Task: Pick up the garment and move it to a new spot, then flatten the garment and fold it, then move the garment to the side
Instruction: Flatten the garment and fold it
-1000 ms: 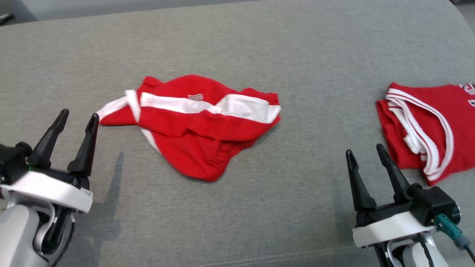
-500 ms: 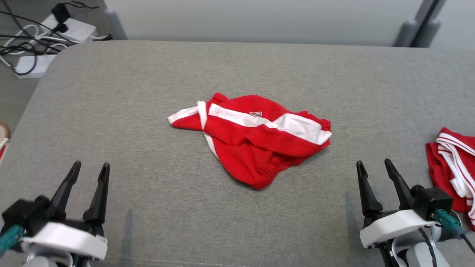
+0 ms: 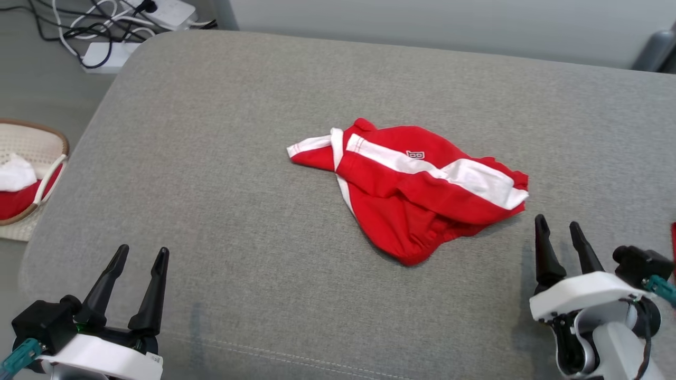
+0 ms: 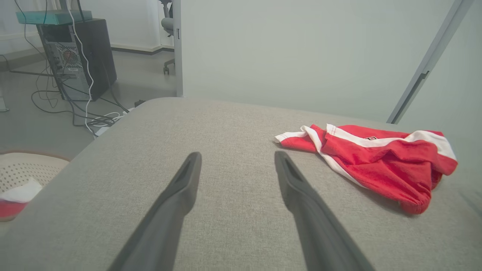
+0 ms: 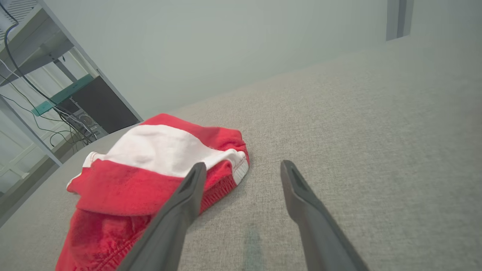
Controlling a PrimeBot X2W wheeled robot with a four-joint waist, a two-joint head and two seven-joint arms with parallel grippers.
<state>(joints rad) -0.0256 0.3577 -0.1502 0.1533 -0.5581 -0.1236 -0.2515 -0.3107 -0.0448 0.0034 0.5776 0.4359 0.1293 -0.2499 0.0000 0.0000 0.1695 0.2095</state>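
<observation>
garment (image 3: 417, 190): red with white stripes, crumpled in a heap right of the middle of the grey cushion (image 3: 237, 158), touched by neither gripper.
left gripper (image 3: 143, 249): near left corner, fingers spread with nothing between them, well apart from the garment.
right gripper (image 3: 555, 220): near right, fingers spread and empty, close to the garment's right end.
basket (image 3: 59, 138): on the floor off the left edge, with red and white cloth (image 3: 13, 174) inside.
power strip (image 3: 111, 50): on the floor past the far left corner, among cables.

Head view looks down on grey cushion (image 3: 237, 184); both wrist views skim low, sharing red garment (image 4: 376, 165).
</observation>
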